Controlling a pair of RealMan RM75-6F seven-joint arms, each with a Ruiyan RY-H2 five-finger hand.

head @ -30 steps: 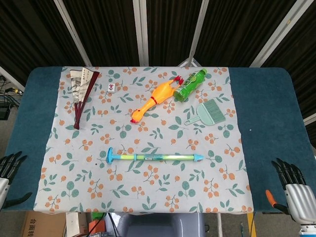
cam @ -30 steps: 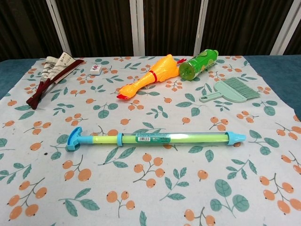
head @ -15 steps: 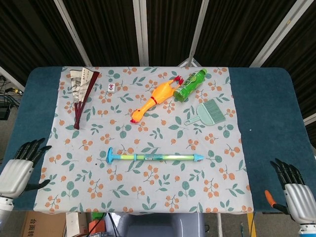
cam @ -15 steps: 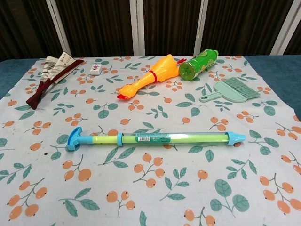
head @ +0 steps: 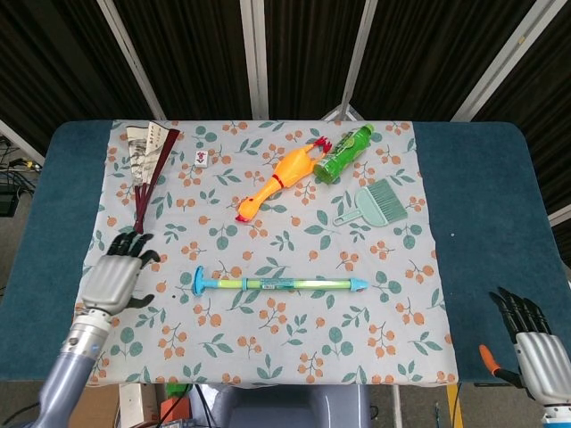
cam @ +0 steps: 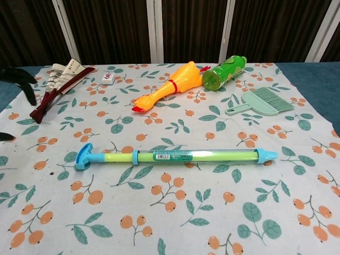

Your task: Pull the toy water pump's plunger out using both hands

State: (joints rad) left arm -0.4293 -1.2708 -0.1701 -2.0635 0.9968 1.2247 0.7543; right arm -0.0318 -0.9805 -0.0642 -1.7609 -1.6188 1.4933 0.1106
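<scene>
The toy water pump [head: 278, 283] [cam: 175, 156] lies flat across the middle of the floral cloth, a clear green tube with blue ends. Its blue T-shaped plunger handle [head: 198, 283] [cam: 83, 156] points left and its nozzle tip [head: 360, 284] [cam: 270, 155] points right. My left hand [head: 114, 278] hovers over the cloth left of the handle, fingers spread and holding nothing; only its dark fingertips [cam: 20, 79] show at the chest view's left edge. My right hand [head: 535, 349] stays at the table's front right corner, fingers apart and empty.
At the back of the cloth lie a folded fan [head: 147, 169], a small mahjong tile [head: 203, 159], a rubber chicken [head: 278, 180], a green bottle [head: 343, 152] and a teal hand brush [head: 376, 202]. Blue table [head: 486, 205] borders the cloth.
My left hand has moved from the table's front left corner right and forward over the cloth towards the pump's handle. The right hand and the pump have hardly shifted.
</scene>
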